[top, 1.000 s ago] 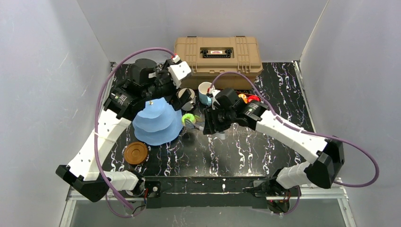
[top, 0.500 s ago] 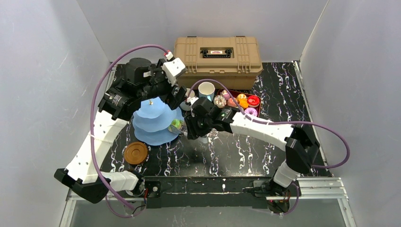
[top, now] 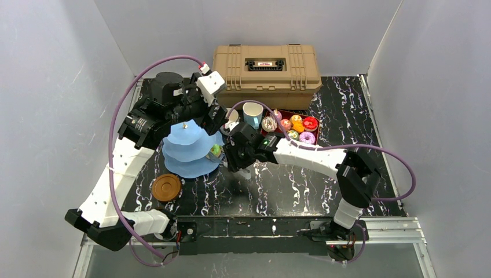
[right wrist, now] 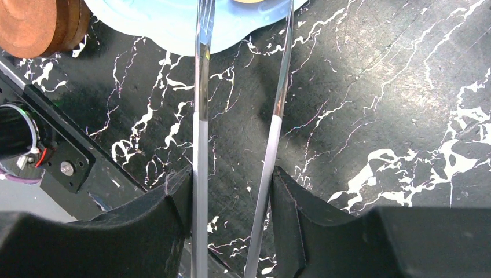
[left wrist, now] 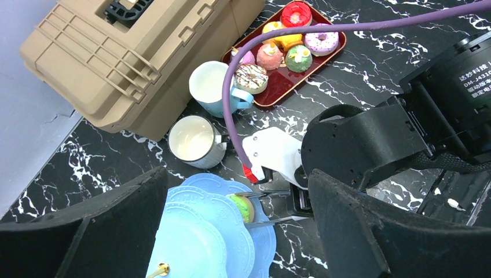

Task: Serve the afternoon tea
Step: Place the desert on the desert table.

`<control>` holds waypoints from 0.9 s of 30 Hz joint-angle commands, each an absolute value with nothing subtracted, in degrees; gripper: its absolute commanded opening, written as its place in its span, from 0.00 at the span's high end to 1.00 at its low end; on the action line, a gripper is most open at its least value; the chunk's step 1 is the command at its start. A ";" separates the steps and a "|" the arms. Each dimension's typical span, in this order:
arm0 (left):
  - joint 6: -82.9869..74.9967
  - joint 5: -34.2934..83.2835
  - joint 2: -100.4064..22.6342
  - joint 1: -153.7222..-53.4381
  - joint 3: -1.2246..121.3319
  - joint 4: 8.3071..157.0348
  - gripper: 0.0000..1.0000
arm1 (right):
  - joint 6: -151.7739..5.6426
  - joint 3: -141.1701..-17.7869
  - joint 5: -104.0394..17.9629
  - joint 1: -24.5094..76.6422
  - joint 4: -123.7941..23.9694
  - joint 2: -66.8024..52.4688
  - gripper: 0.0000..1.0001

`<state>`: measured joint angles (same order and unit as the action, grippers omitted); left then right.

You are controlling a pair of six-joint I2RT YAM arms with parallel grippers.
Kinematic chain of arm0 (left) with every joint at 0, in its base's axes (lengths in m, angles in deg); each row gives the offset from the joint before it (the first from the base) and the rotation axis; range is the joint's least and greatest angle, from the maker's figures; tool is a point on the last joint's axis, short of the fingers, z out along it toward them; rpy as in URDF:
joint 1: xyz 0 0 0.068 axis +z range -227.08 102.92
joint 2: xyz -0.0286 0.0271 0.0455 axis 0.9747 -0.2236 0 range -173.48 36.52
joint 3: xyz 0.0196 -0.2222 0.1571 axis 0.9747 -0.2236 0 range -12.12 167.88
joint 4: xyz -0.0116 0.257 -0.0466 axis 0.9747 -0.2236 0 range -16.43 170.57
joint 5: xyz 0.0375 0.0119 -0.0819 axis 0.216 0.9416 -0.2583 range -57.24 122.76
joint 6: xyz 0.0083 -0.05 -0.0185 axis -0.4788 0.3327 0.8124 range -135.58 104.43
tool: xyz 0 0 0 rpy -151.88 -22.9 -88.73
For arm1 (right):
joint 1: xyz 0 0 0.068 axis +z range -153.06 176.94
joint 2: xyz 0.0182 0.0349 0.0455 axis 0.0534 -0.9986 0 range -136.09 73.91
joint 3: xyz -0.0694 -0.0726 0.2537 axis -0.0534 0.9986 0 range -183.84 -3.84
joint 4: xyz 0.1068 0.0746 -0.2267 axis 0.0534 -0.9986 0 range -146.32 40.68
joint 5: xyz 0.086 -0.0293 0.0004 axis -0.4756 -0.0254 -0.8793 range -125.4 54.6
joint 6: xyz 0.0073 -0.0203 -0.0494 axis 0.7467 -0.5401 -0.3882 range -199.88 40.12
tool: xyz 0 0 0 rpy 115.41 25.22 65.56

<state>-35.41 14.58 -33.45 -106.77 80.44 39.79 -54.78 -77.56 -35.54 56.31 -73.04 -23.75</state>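
The light-blue three-tier cake stand [top: 188, 147] [left wrist: 191, 231] stands left of centre. My right gripper [top: 233, 154] [right wrist: 231, 185] is shut on metal tongs [right wrist: 200, 116] [left wrist: 278, 219]. The tongs' tips pinch a green donut [top: 215, 151] [left wrist: 244, 207] at the right edge of the stand's lowest tier, under the middle tier's rim. My left gripper [top: 209, 116] [left wrist: 236, 175] hangs open above the stand, holding nothing. A white mug [left wrist: 194, 139] and a light-blue mug [top: 252, 112] [left wrist: 211, 87] stand behind the stand. Brown saucers [top: 167, 187] [right wrist: 29, 23] lie in front of it.
A dark-red tray [top: 296, 138] [left wrist: 284, 87] with several small cakes and donuts sits right of the mugs. The tan toolbox [top: 266, 66] [left wrist: 127, 58] stands at the back. The right arm stretches across the table's middle. Grey walls close in both sides.
My right arm has shifted slightly left and down, lowering the green donut in the tongs to the stand's lowest tier. The left gripper shifted slightly left above the stand.
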 commanded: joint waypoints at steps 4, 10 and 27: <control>-34.38 13.20 -32.39 -106.28 80.39 40.04 0.11 | -54.60 -81.57 -37.32 56.44 -72.36 -23.39 0.62; -34.47 13.23 -32.39 -106.22 80.51 40.22 0.11 | -54.52 -81.64 -37.41 56.44 -73.51 -22.41 0.63; -33.97 12.83 -32.82 -106.09 80.58 41.44 0.11 | -56.08 -77.34 -33.80 57.14 -76.21 -21.98 0.52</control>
